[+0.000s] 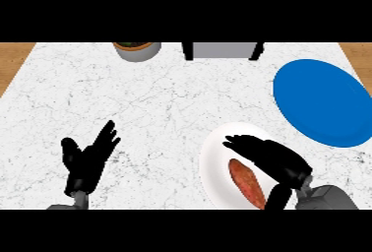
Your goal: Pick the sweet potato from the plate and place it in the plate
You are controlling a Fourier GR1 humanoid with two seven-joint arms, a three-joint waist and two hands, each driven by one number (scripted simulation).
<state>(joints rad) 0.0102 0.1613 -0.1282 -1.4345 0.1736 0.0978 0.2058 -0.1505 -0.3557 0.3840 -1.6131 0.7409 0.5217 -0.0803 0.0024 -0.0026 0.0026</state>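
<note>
A reddish-brown sweet potato (pixel 245 181) lies lengthwise on a white plate (pixel 216 147) at the lower right of the counter. My right hand (pixel 270 157) hovers over that plate just right of the sweet potato, fingers stretched toward the upper left and thumb down beside it; it holds nothing. A blue plate (pixel 322 102) lies further back at the right edge, with nothing on it. My left hand (pixel 87 158) rests open at the lower left, fingers up.
The counter top is white marble (pixel 145 98), with wood showing at both far corners. A grey pot with a plant (pixel 137 49) stands at the back left, and a dark-framed grey object (pixel 222 49) sits at the back centre.
</note>
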